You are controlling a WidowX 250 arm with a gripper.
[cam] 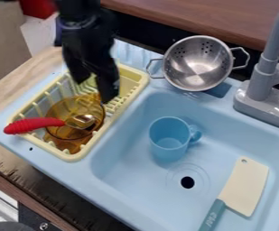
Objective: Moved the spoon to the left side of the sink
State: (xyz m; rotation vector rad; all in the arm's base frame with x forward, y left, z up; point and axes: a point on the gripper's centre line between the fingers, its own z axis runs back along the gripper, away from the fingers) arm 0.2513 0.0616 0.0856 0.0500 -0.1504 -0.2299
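The gripper (pixel 93 88) hangs over the dish rack at the upper left, its two black fingers apart with nothing seen held between them. Below it, a spoon with a red handle (pixel 33 125) lies across an amber transparent bowl (pixel 75 131). The handle points left past the rack's edge, and the metal end is over the bowl. Bowl and spoon are in the pale yellow dish rack (pixel 75 156), on the left side of the light blue sink (pixel 123 205). The gripper's tips are above and to the right of the spoon, apart from it.
In the basin stands a blue cup (pixel 167 137), with a white cleaver (pixel 245 186) at lower right. A metal colander (pixel 197 65) sits on the back rim, beside the grey faucet (pixel 262 81).
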